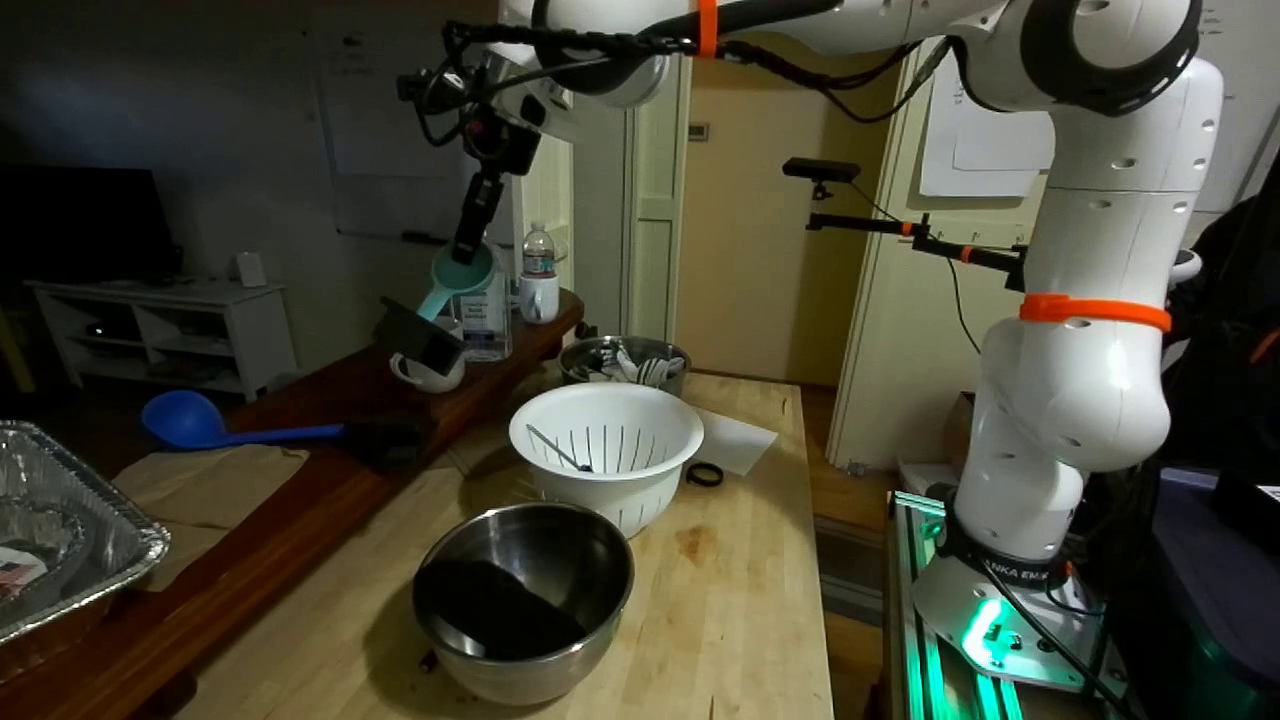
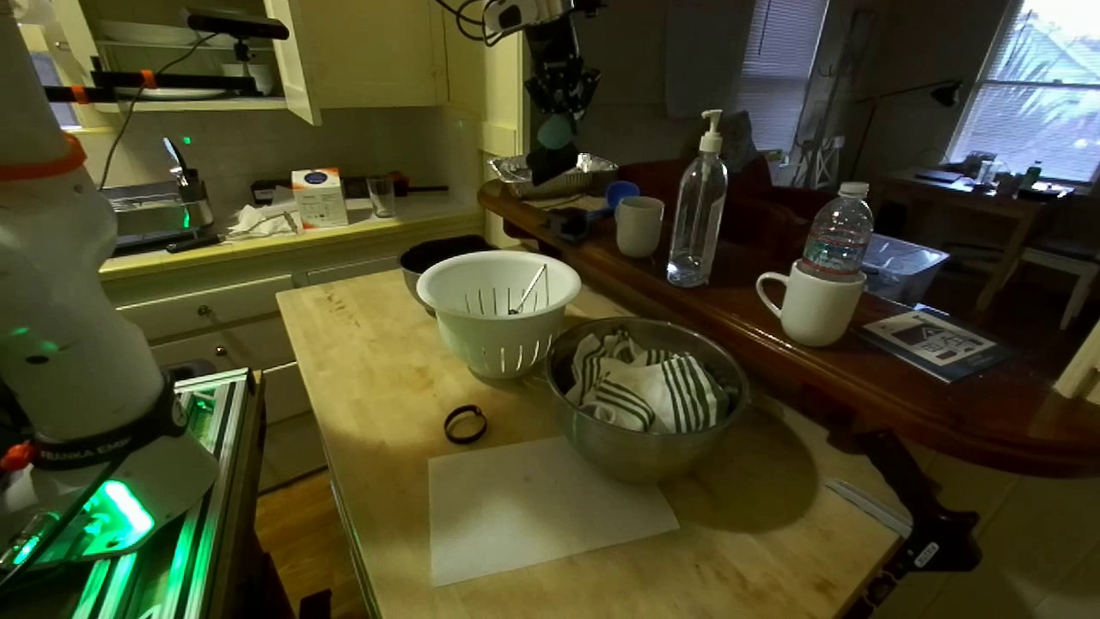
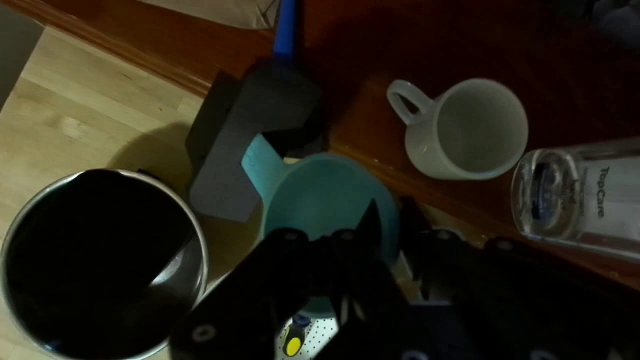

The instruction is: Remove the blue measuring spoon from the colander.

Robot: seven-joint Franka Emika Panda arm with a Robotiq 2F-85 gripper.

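Note:
My gripper (image 1: pixel 464 254) is shut on the rim of the light-blue measuring spoon (image 1: pixel 480 272) and holds it in the air, well above the counter. The spoon tilts, its handle ending in a dark block (image 1: pixel 425 338). In the wrist view the fingers (image 3: pixel 389 205) straddle the wall of the spoon's bowl (image 3: pixel 320 195). The gripper (image 2: pixel 563 107) and spoon (image 2: pixel 555 131) also show in an exterior view. The white colander (image 1: pixel 615 490) stands on the counter, apart from the spoon; it shows in the other views too (image 2: pixel 498 340), (image 3: pixel 324 332). A thin tool (image 1: pixel 555 448) leans inside it.
A steel bowl (image 1: pixel 540 670) stands beside the colander, and a bowl with striped cloth (image 2: pixel 649 456) on its far side. On the wooden ledge are a white mug (image 3: pixel 470 130), a pump bottle (image 2: pixel 698 215), a bottle in a mug (image 2: pixel 821 305), a dark-blue ladle (image 1: pixel 190 418) and a foil tray (image 1: pixel 90 510).

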